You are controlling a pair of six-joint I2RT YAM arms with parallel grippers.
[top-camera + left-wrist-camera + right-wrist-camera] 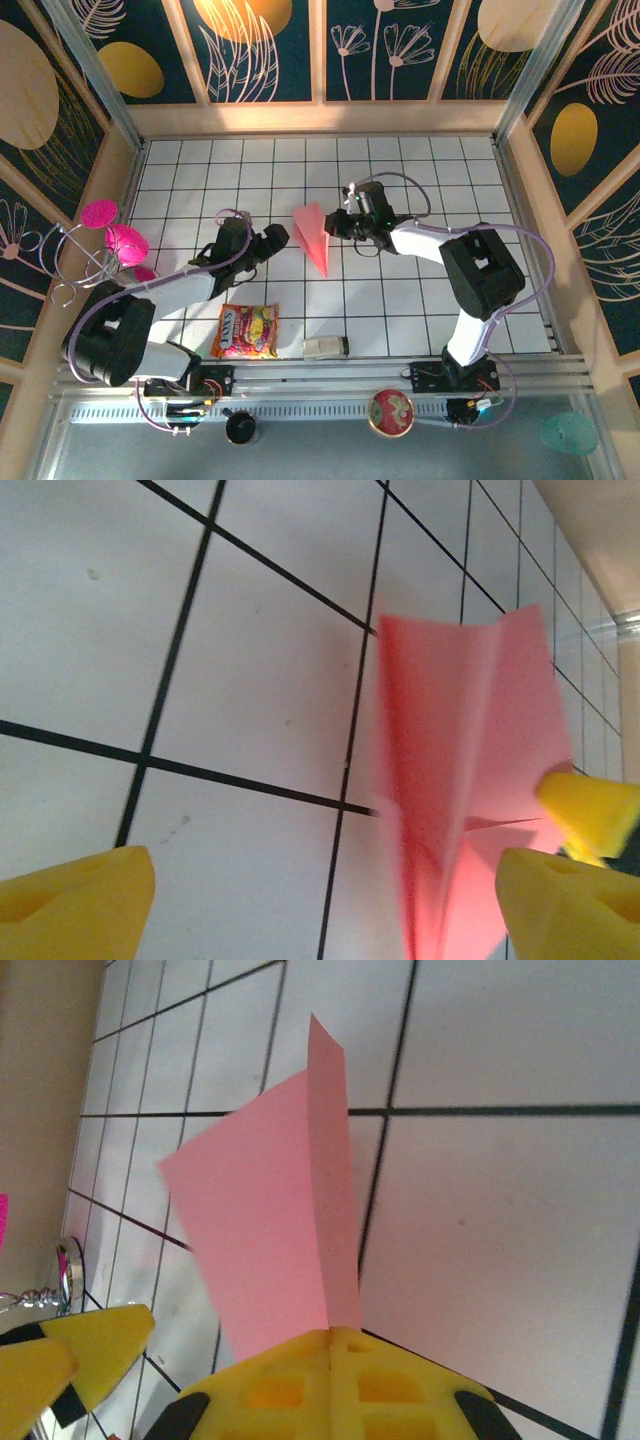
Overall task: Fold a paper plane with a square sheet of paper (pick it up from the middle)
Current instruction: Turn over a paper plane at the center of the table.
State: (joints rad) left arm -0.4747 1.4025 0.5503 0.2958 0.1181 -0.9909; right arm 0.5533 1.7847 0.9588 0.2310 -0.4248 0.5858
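Two robot arms meet over a white, black-gridded tabletop (pixel 420 170), with the salmon-pink paper plane (pixel 315 238) between them. The right pincer (pixel 337 225) is clenched on the plane. In its wrist view the yellow fingers (pixel 300 1380) press together and the folded paper rises straight out of their seam, a narrow flap and a wider wing fanning away from the grip. The plane's broad end sits at that pincer and its tip points toward the arm bases. The left pincer (pixel 278 238) is released, its two yellow pads spread wide and gripping nothing. The plane lies just ahead of it, nearer the pad on the right of its wrist view, where the other pincer's yellow fingertip (pixel 590 810) shows at the paper's edge. Behind the left pincer, near the arm bases, an orange-yellow snack packet (pixel 247 331) lies flat on the tiles. A small white object (pixel 325 347) rests just beside the packet, well apart from both pincers.
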